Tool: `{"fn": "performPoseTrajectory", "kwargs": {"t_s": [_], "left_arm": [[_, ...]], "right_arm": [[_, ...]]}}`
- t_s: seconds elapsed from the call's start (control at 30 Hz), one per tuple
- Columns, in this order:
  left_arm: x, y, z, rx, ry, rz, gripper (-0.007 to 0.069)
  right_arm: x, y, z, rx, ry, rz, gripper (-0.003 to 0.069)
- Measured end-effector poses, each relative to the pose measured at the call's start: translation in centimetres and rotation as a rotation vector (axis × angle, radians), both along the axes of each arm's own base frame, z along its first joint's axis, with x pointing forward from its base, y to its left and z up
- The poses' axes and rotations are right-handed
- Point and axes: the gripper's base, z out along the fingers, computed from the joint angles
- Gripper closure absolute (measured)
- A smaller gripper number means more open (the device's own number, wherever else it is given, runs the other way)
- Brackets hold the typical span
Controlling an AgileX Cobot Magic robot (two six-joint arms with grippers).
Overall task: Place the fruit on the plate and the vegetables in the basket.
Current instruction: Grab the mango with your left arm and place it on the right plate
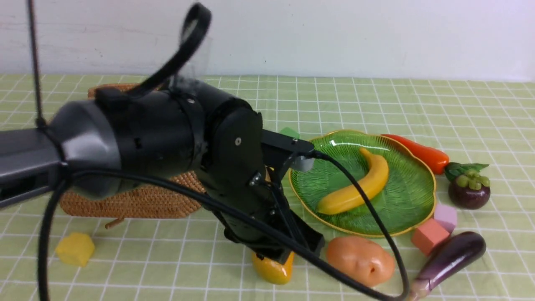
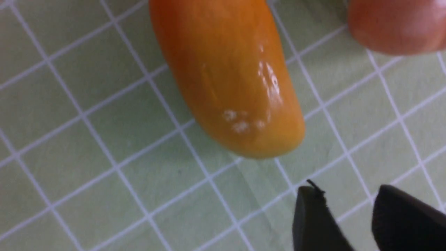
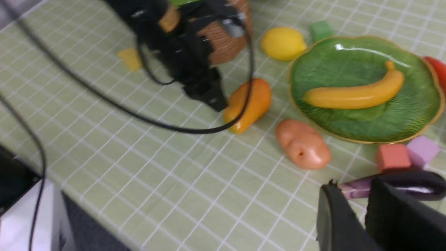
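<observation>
The mango (image 2: 226, 76) is lying on its side on the desk (image 1: 175, 255), on the green checked cloth between the basket (image 1: 133, 202) and the potato (image 1: 360, 260), off the plate (image 1: 411, 196). The left hand (image 2: 345, 195) is hanging low over it. Its fingers are standing apart with only bare cloth between them, gripping nothing, and the tips are sitting clear of the mango's rounded end.

The banana (image 1: 359, 184) is resting across the plate, the only fruit on it. The lemon (image 3: 283, 43) is sitting on the cloth between the basket and the plate's rim. The mangosteen (image 1: 469, 192) is standing beside the plate's right edge, and the red pepper (image 1: 418, 152) is lying against the plate's far right rim. The eggplant (image 1: 451, 257) is lying at the near right, beyond the potato.

A salmon block (image 1: 428, 235) and a lilac block (image 1: 446, 216) are sitting between the plate and the eggplant. A yellow block (image 1: 75, 248) is lying in front of the basket.

The right hand (image 3: 359, 188) is hovering high, short of the eggplant, with only a narrow slit between its fingers, holding nothing.
</observation>
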Motion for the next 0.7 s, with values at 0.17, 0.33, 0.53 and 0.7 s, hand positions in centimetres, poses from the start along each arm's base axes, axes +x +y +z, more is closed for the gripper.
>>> {"fn": "performPoseTrajectory", "kwargs": {"t_s": [0.17, 0.33, 0.53, 0.7], "left_arm": [[1.6, -0.9, -3.1, 0.027, -0.007, 0.068, 0.0025], [2.9, -1.2, -5.3, 0.069, -0.062, 0.097, -0.0034], [3.7, -1.3, -8.6, 0.156, -0.044, 0.1, 0.005], [3.6, -1.1, -8.8, 0.169, -0.027, 0.121, 0.0078]], "right_arm": [[-0.6, 0.6, 0.1, 0.002, -0.011, 0.106, 0.0507], [-0.6, 0.6, 0.1, -0.004, -0.017, 0.113, 0.0501], [-0.5, 0.6, 0.1, -0.008, -0.02, 0.111, 0.0498], [-0.5, 0.6, 0.1, -0.01, -0.021, 0.109, 0.0498]]}}
